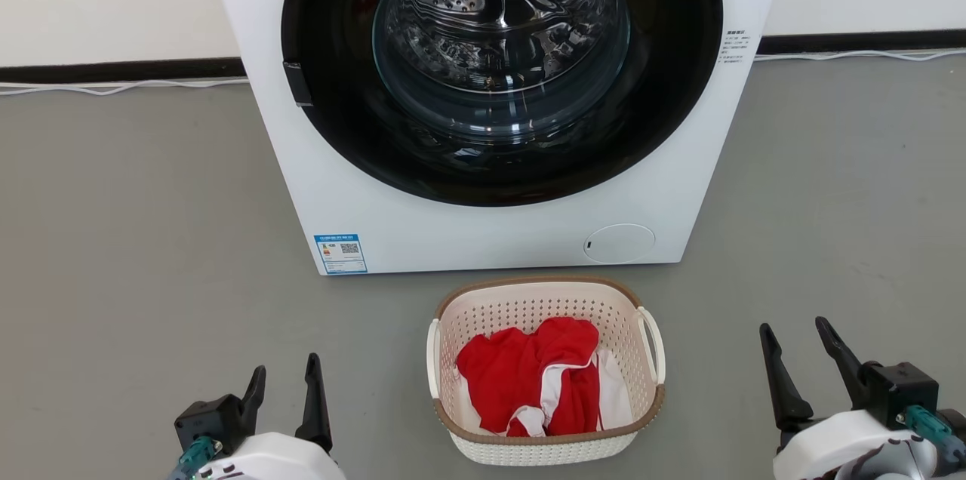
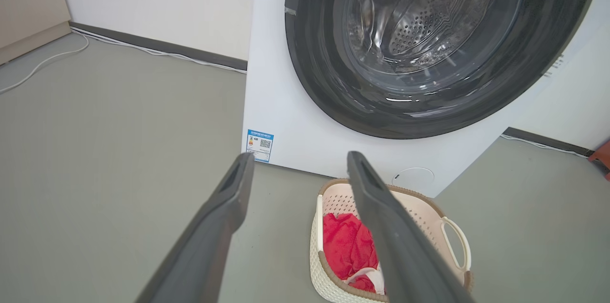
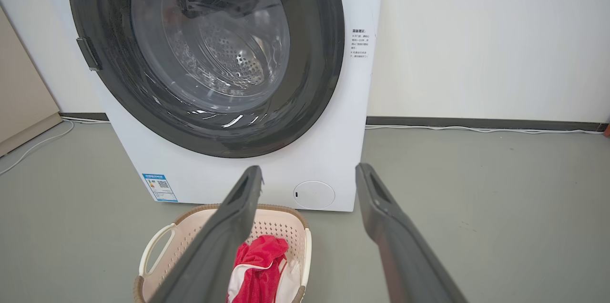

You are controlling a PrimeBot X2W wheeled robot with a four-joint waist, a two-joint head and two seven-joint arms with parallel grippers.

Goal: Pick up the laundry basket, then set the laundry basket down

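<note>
So the left gripper (image 1: 287,382) sits low on the left with its fingers spread and nothing between them, and the laundry basket (image 1: 545,435) is off to its right on the grey floor (image 1: 136,238), just in front of the washing machine (image 1: 483,238), red and white clothes (image 1: 536,386) inside. The basket's longer side looks like it runs along the machine's front, with a loop handle facing each arm. The right gripper (image 1: 804,359) is open and empty too, and I'd guess the right one is a bit closer.
</note>
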